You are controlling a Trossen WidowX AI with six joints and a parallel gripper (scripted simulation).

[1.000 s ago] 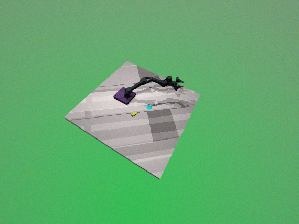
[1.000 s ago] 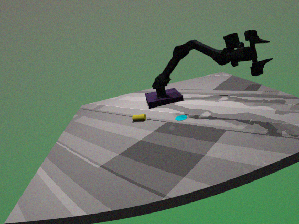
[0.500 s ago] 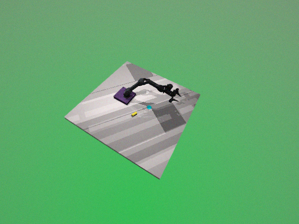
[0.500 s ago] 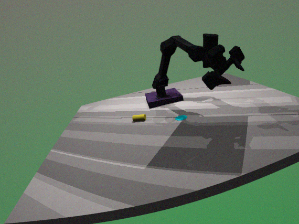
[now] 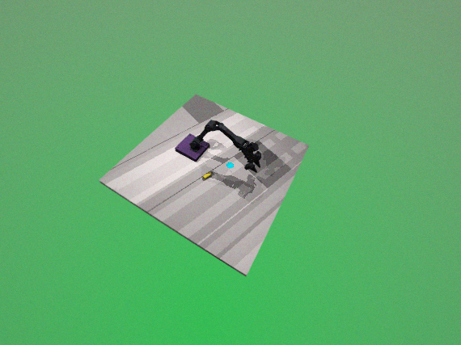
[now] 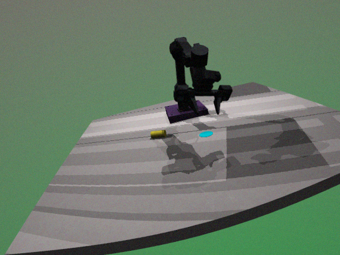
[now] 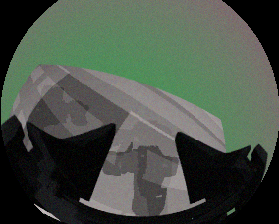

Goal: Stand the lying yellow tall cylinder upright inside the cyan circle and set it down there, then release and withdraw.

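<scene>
The yellow cylinder point(image 5: 207, 176) point(image 6: 158, 134) lies on its side on the table. The flat cyan circle point(image 5: 230, 165) point(image 6: 206, 134) is a short way to its right in the top and exterior views, with nothing standing on it. My gripper point(image 5: 258, 169) point(image 6: 207, 113) point(image 7: 147, 132) is open and empty, its fingers apart and pointing down. It hangs above the table, away from the cylinder, beyond the circle from it in the top view. The wrist view shows neither the cylinder nor the circle.
The arm stands on a purple base plate point(image 5: 183, 148) point(image 6: 176, 114) behind the cylinder and circle in the exterior view. The striped grey table point(image 5: 170, 203) point(image 6: 128, 203) point(image 7: 162, 108) carries the arm's dark shadow and ends in open edges over a green surround.
</scene>
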